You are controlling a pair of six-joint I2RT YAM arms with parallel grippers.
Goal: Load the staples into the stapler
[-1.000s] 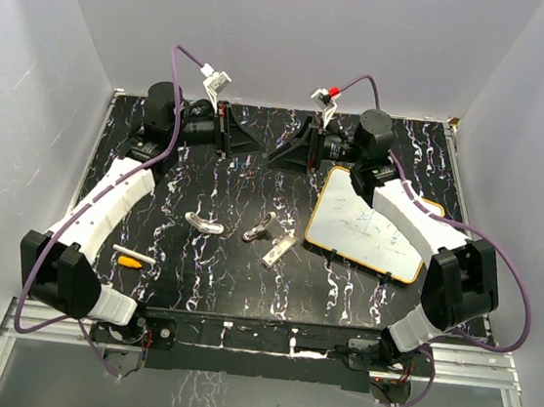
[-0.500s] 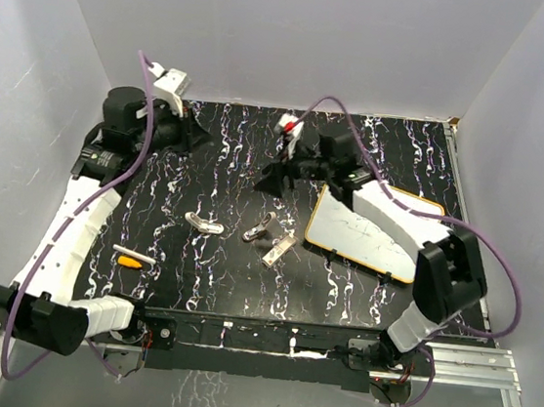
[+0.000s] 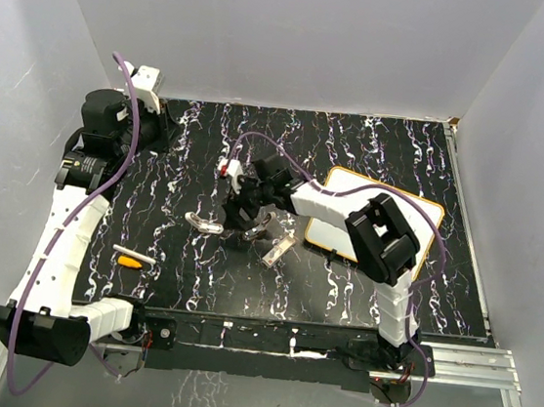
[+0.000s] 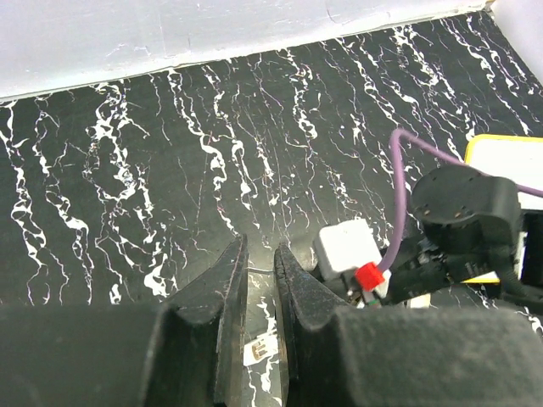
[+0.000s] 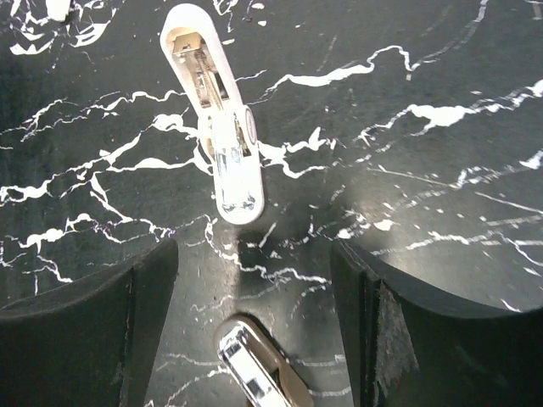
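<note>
Reaching into the middle of the top view, the right gripper point(image 3: 240, 227) hangs low over the black marbled worktop point(image 3: 341, 290), its jaws well apart with nothing gripped. Its wrist view shows a white stapler point(image 5: 216, 153) lying open just beyond the fingertips, above centre and slightly left. A second, shinier stapler point(image 5: 254, 373) pokes in at the bottom edge between the two fingers point(image 5: 93, 331), touching neither. From above, the white stapler sits just left of that gripper. The staples point(image 3: 278, 250), a pale cream strip, lie just to the lower right of it on the worktop, apart from both staplers. A whiteboard point(image 3: 421, 209) with an orange rim lies further right, partly under the arm. The left gripper point(image 3: 155, 122) is up in the upper left of the frame, well apart from all of this, its jaws together and holding nothing. A white pen point(image 3: 134, 255) and an orange cap point(image 3: 129, 262) lie side by side at the lower left.
</note>
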